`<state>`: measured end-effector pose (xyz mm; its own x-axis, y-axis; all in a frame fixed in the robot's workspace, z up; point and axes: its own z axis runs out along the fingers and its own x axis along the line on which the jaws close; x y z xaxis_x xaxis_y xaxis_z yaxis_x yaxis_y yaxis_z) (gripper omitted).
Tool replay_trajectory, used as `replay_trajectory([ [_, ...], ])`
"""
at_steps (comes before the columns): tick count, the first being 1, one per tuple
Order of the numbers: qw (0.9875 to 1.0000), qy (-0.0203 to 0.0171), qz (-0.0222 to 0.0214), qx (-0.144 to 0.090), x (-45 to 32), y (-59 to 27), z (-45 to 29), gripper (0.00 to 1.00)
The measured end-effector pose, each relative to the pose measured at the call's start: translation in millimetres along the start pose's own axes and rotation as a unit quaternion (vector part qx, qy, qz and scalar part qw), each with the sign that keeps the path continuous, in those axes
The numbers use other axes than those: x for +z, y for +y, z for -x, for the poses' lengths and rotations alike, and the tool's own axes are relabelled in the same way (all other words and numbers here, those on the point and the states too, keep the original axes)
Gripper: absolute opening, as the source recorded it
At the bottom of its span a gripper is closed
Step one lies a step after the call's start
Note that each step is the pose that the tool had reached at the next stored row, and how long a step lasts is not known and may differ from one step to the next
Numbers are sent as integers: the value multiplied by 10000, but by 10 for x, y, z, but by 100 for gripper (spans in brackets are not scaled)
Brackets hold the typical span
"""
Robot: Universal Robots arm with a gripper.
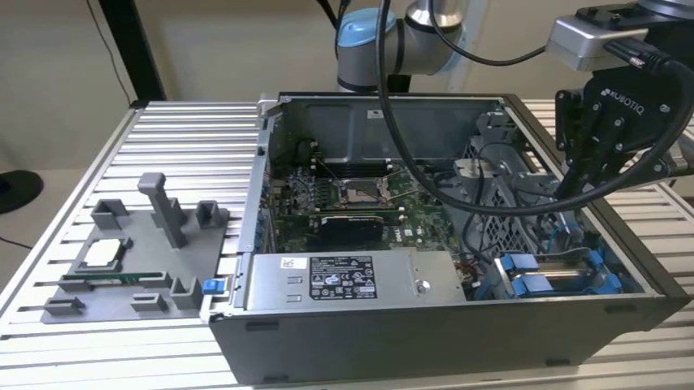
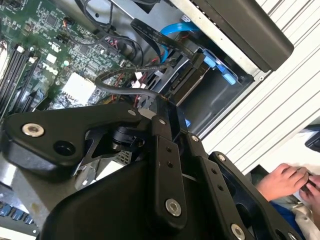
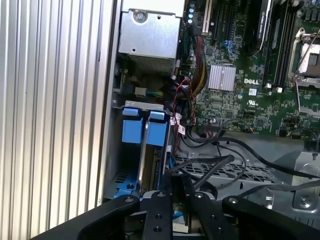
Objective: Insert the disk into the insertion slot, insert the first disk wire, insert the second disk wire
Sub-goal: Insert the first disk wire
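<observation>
While disk (image 3: 157,131) sits in slot (image 3: 113,165) just below, fingers (image 3: 172,190) pinch shut on blk wire (image 2: 120,89).

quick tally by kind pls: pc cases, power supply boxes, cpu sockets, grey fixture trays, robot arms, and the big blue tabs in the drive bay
computer case: 1
power-supply box: 1
CPU socket: 1
grey fixture tray: 1
robot arm: 1
big blue tabs, side by side in the first wrist view: 2
Total: 7
</observation>
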<state>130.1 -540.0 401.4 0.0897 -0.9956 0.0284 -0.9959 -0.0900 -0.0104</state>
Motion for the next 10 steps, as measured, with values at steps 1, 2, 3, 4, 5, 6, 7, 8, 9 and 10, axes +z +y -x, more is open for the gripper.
replay_trajectory([
  [1, 10000, 1, 0, 0, 0, 0, 0, 0],
  [2, 10000, 2, 0, 0, 0, 0, 0, 0],
  [3, 10000, 2, 0, 0, 0, 0, 0, 0],
  [4, 10000, 2, 5, 0, 0, -2, -3, 0],
  [5, 10000, 2, 9, -1, 1, -6, -7, 0],
  [6, 10000, 1, 16, -1, 2, -12, -16, 0],
  [7, 10000, 0, 25, -1, 3, -21, -28, 0],
  [8, 10000, -3, 30, -1, 5, -29, -41, 0],
  [9, 10000, -6, 34, 0, 7, -37, -53, 0],
  [10, 10000, -11, 36, -1, 10, -46, -66, 0],
])
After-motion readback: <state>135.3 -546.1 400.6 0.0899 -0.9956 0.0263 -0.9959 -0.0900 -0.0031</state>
